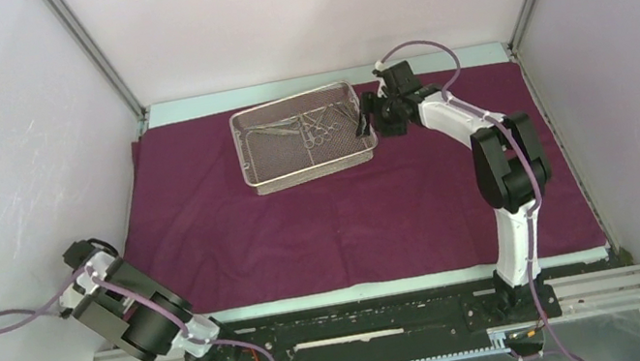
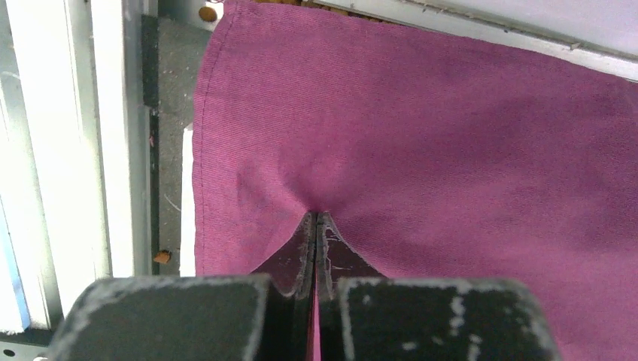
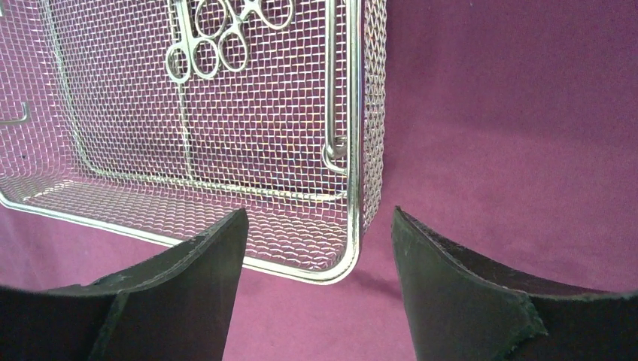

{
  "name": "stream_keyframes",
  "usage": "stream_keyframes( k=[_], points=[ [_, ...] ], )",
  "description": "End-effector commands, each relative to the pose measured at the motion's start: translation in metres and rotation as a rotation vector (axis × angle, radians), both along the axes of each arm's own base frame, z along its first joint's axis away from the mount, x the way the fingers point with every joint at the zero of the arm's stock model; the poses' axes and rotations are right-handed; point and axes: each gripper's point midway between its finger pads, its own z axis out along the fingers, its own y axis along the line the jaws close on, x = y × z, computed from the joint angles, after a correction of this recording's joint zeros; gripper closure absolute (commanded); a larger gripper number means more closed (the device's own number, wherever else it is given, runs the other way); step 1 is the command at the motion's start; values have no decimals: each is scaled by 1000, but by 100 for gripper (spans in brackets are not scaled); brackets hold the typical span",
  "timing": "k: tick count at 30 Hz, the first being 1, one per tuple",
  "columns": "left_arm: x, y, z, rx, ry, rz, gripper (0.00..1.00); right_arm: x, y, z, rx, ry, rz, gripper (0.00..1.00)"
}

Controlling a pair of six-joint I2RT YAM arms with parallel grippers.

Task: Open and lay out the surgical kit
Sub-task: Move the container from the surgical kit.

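Overhead, the maroon cloth wrap lies spread flat over nearly the whole surface. Only pale strips of the surface show along the cloth's 12 and 6 o'clock edges. The wire-mesh tray stands on the cloth toward 12 o'clock, a little left of the middle and turned slightly out of square with the cloth's edges. Inside it, the ring-handled steel instruments lie in a loose cluster on the mesh floor, mostly in the tray's 3 o'clock half. From above they are too small to sort into scissors and forceps. The right wrist view shows several of their oval finger loops resting flat on the mesh.

The right hand sits low at the tray's 3 o'clock end, with its arm reaching across the cloth from 5 o'clock. This hand is open. Its two dark fingers stand wide apart, and the tray's rounded near corner lies in the gap between them, touching neither. It holds nothing.

The left hand is raised at about 8 o'clock, out past the cloth's left edge. It is closed, with both fingers pressed together on nothing. The cloth lies flat below the fingertips. In its wrist view, just to the 9 o'clock side of the fingertips, the stitched hem runs alongside a pale metal frame rail.
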Motion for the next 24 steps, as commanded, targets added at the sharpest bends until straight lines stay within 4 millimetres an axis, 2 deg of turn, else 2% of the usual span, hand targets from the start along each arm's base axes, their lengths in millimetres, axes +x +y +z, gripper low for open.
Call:
stream_keyframes(
  k=[1,2,4,8,11,14,18,22,24],
  points=[
    [18,25,18,66,-14,-54,99,-1,-9,18,56,-1,-81,21],
    [22,28,23,82,-11,-73,98,-2,-14,25,90,-9,-105,21],
    [28,38,34,116,12,-107,95,-5,-25,26,107,-21,-146,20],
    [26,39,28,89,45,-97,96,-7,-38,22,79,-15,-176,19],
    [31,44,27,84,49,-109,95,-6,-39,23,80,-21,-172,20],
    [33,48,29,74,62,-116,92,-2,-33,30,83,-58,-134,18],
    [36,44,41,106,37,-130,66,5,-22,32,-3,-78,-90,15],
    [53,39,71,166,44,-186,39,10,-19,35,0,-87,-99,14],
    [63,37,92,215,44,-215,29,11,-24,37,20,-91,-114,13]
  ],
)
